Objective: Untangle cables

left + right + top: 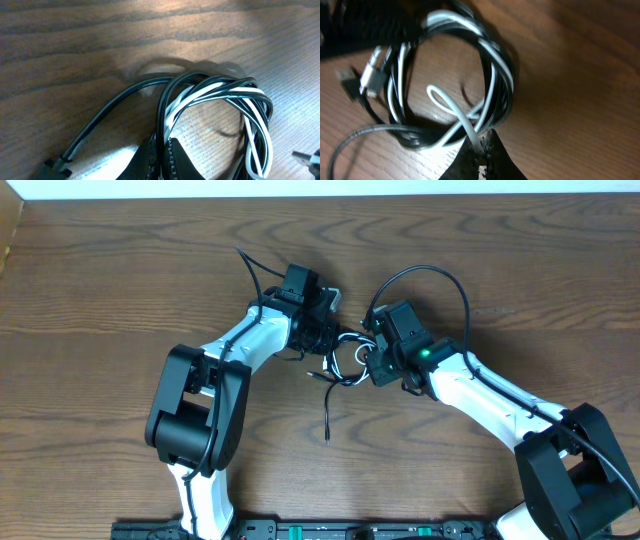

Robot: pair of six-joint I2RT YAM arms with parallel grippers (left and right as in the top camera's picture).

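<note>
**Risk: straight pull-apart likely cinches the ring, not frees it**

- Near: the black cable has a loose tail running toward the near edge of the surface. Drag or lift the ring and that tail trails along. It could cross back over a loop.
- Middle of the surface, between the arms: black cable and white cable are wound together in one ring of several turns, strands side by side.
- Right claw, on the right of the ring, is clamped on a white cable strand. A small white loop cuts across the ring's centre just beyond it. Pulling right could draw that loop tight around the black turns.
- Left claw, far-left of the ring, is closed with black strands running into its tips. It looks clamped on the black cable, but I can't tell whether one turn or more is pinched. If it has more than one, the turns stay locked together.
- The cords are thin, so a sharp tug may slip one out of the tips.
- The silver plug and black plug sit at the ring's edge. Either could hook a turn as it feeds through.
- Far: the arm wire arcs just behind the right claw, where a lifted loop could catch on it.
</note>
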